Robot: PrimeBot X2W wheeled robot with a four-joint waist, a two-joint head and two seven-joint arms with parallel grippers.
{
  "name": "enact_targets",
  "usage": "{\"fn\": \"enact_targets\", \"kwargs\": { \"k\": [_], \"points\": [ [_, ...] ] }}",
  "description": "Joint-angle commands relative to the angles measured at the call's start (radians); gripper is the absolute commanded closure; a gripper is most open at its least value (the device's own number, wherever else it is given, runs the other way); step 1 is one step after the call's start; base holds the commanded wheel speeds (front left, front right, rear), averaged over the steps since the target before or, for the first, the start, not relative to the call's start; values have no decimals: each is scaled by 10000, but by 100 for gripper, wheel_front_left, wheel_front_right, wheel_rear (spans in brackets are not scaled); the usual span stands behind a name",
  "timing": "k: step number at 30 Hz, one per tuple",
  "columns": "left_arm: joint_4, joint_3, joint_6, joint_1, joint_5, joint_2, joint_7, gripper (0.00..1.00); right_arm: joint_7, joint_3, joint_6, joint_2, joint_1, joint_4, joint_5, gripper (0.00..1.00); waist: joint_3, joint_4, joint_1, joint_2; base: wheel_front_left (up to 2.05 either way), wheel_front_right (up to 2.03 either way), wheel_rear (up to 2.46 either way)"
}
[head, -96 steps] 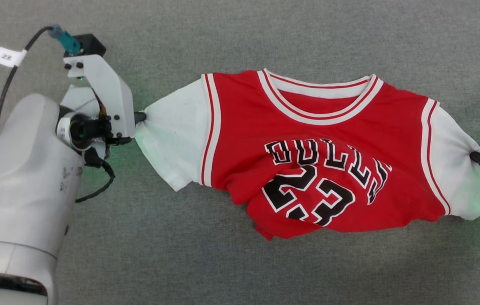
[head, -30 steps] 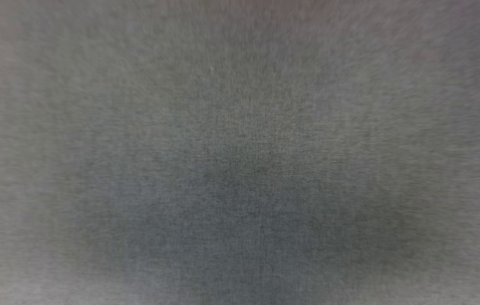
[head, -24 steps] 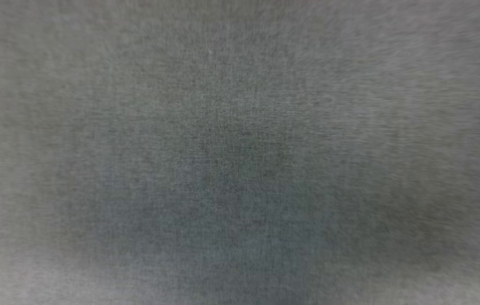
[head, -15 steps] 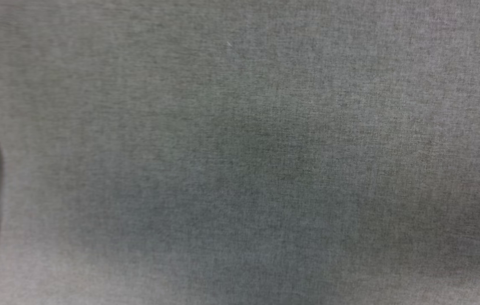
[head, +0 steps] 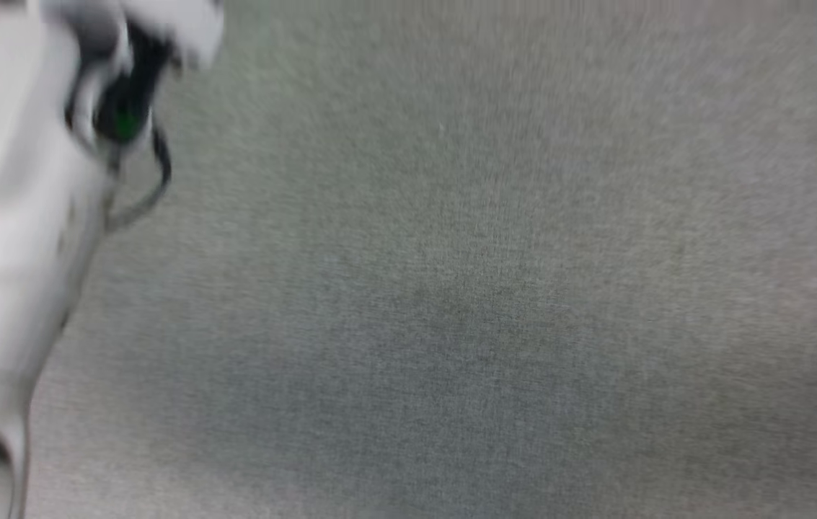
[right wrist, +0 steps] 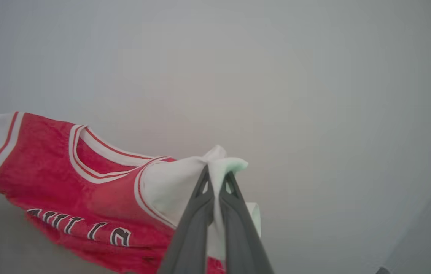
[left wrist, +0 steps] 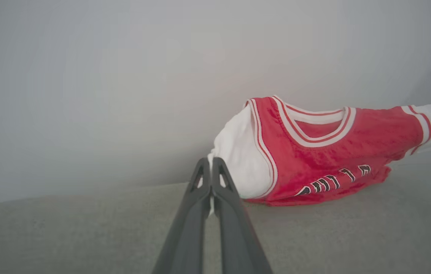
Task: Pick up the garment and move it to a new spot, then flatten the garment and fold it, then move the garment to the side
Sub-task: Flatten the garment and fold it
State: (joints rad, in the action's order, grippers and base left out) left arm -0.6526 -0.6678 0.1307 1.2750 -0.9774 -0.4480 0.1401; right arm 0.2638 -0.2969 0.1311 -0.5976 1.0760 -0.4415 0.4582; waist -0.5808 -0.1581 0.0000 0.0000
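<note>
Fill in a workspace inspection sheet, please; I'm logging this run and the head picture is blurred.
Surface: grey fabric surface; head view blurred.
Job's things: garment stretched between both claws by its white sleeves; lower edge seems to touch the surface.
Clutter: nothing seen.
Claws: left claw shut on one sleeve; right claw shut on the other.
Cables: dark cable looping beside the left forearm.
Surroundings: plain pale backdrop.

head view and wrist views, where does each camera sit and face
Head view: on the head, facing down at the grey surface; left forearm at left.
Left wrist view: on that wrist, along the left gripper, shut on a sleeve of the garment.
Right wrist view: along the right gripper, shut on the other sleeve.
Both wrist views share the garment.
</note>
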Motion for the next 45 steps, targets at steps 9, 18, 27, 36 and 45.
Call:
{"fn": "enact_targets", "kwargs": {
  "k": [9, 18, 27, 36, 45],
  "points": [
    [2389, -601, -285, -4376, -614, -1778, 157, 100, 9, 1258, -8, -590, -5623, 2550, 176, 100, 3196, -43, 0, 0, 0, 0, 0],
    [5159, -843, -1619, -8493, -1107, -3074, 740, 100, 9, 3164, -8, 200, -10646, 5034, -1204, 100, 3754, -102, 0, 0, 0, 0, 0],
    [5703, -1027, -2655, -11101, -1383, -3213, 1089, 100, 9, 4192, -9, 1131, -13568, 5924, -2403, 100, 3711, -114, 0, 0, 0, 0, 0],
    [4668, -1070, -2574, -11792, -1635, -2612, 1162, 100, 9, 4816, -9, 1736, -14532, 5285, -2522, 100, 3652, -243, 0, 0, 0, 0, 0],
    [3961, -841, -2188, -11556, -1421, -2078, 1222, 100, 9, 4484, -9, 2163, -14596, 4809, -2123, 0, 3596, -208, 0, 0, 0, 0, 0]
  ]
}}
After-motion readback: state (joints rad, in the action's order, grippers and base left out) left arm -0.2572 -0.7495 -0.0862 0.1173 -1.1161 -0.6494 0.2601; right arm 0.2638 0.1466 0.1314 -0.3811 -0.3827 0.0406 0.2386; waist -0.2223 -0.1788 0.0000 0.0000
